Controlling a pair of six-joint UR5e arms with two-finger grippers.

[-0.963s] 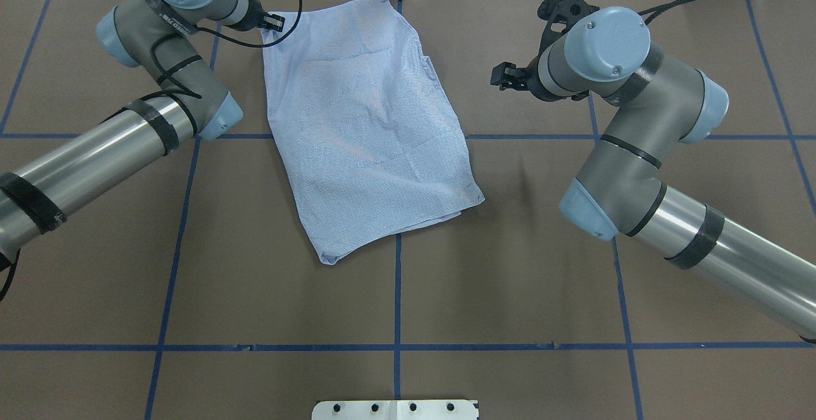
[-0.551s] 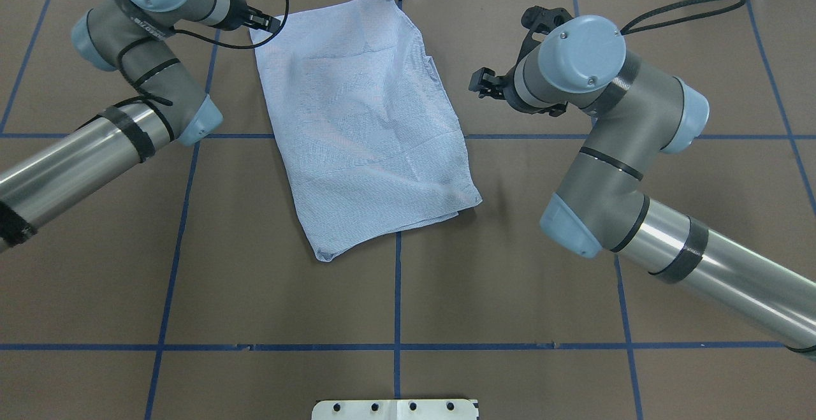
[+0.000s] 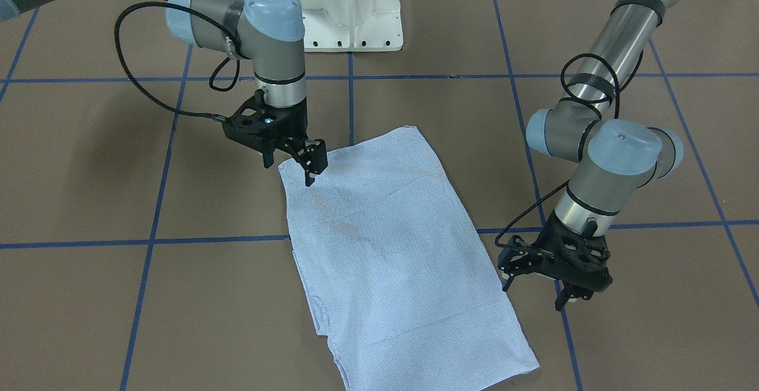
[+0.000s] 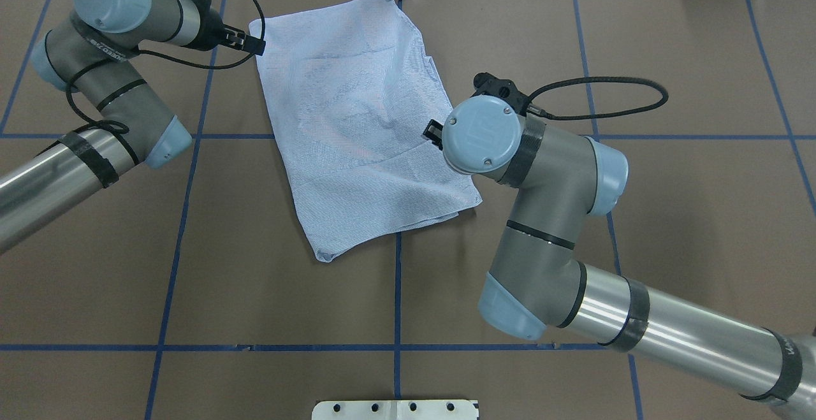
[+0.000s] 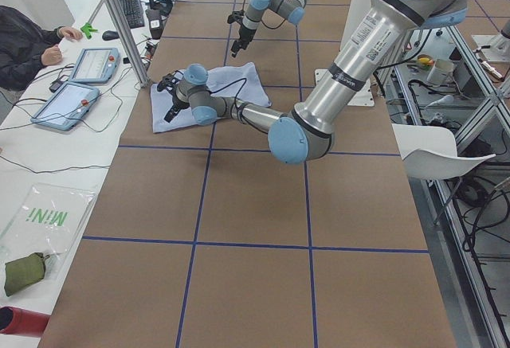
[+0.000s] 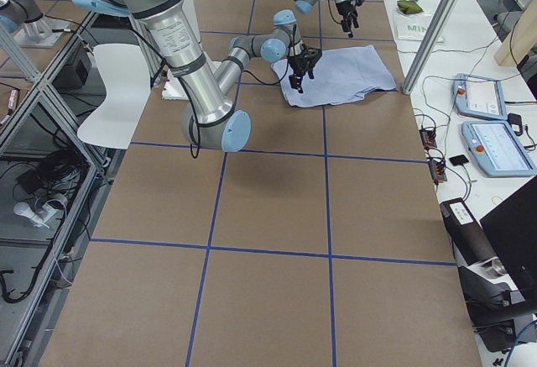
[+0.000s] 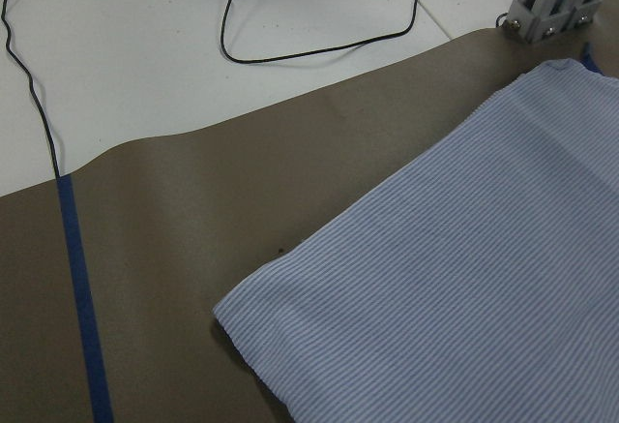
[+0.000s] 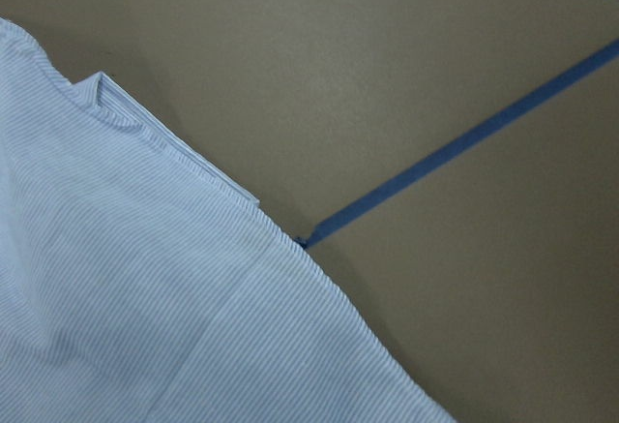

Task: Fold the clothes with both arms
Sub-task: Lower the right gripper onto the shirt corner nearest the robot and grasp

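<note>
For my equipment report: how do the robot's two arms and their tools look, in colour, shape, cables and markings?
The left arm and right arm look alike: shiny silver tubes, grey joint housings with light blue round caps, black bands. A black cable loops beside each wrist. The left tool and right tool are black, angular, two-fingered.

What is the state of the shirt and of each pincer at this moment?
shirt: folded, lying on the table, gripped by neither pincer.
left pincer: open, empty, beside the shirt's left edge.
right pincer: open, empty, at the shirt's right edge.
</note>
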